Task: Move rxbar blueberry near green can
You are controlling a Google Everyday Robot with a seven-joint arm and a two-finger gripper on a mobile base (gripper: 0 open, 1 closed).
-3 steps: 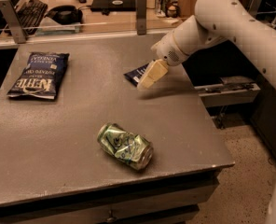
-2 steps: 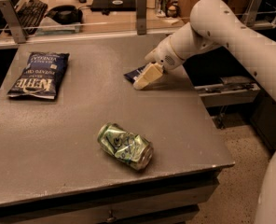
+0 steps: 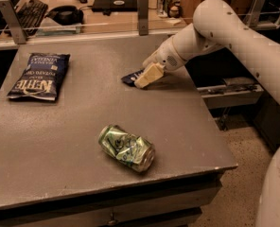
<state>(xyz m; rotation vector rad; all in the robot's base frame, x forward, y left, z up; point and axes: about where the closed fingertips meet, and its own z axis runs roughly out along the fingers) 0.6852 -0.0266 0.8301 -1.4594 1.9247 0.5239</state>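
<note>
The rxbar blueberry (image 3: 129,78) is a small dark navy wrapper lying on the grey table (image 3: 83,122) right of centre toward the back; only its left end shows from under my gripper. My gripper (image 3: 146,76) hangs from the white arm that comes in from the right and sits low over the bar's right part, touching or nearly touching the table. The green can (image 3: 126,147) is crushed, light green and silver, and lies on its side near the table's front, well apart from the bar and the gripper.
A large blue chip bag (image 3: 39,75) lies at the table's back left. A glass barrier with metal posts (image 3: 143,13) runs behind the table, with a keyboard (image 3: 30,9) and desk items beyond it. The table's right edge (image 3: 211,122) drops to the floor.
My gripper and arm have moved left and lower, down onto the bar. The bar has shifted slightly left; the can and chip bag have not moved.
</note>
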